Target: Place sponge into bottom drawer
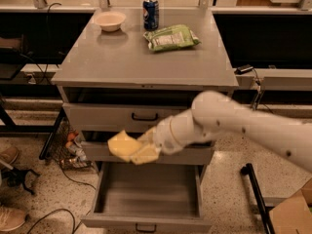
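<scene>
The pale yellow sponge (122,145) is held in my gripper (141,149), whose tan fingers are shut on its right end. It hangs in the air in front of the middle drawer, above the rear left part of the bottom drawer (146,194). The bottom drawer is pulled out and open, with a plain grey inside and a small black handle at its front edge. My white arm reaches in from the right.
On the cabinet top (117,57) stand a pale bowl (109,20), a blue can (150,13) and a green snack bag (170,37). The top drawer (126,116) is slightly out. Cables and a wire rack (68,145) lie on the floor at left; a cardboard box (292,213) sits at the lower right.
</scene>
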Tool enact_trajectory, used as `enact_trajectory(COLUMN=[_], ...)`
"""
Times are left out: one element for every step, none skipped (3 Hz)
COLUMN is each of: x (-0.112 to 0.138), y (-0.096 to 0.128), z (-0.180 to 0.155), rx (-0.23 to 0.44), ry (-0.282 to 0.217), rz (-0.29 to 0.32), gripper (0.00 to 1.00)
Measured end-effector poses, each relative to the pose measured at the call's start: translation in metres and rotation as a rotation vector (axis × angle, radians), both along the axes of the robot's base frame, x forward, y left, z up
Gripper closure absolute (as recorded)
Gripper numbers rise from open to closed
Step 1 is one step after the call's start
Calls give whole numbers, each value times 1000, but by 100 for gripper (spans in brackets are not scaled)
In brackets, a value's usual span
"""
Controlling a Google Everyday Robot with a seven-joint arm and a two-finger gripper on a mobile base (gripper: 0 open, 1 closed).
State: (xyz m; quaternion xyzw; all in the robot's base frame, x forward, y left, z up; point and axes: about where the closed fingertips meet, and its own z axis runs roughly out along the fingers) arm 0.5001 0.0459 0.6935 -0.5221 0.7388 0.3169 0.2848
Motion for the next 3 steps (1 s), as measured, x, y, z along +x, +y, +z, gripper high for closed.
enact_trajectory(x=[-15,-19,-20], y=[7,12,12], z=[-107,-141,-141], rx=[41,69,69], ry=[85,144,144], rz=[-38,-56,-55], gripper=[100,100,100])
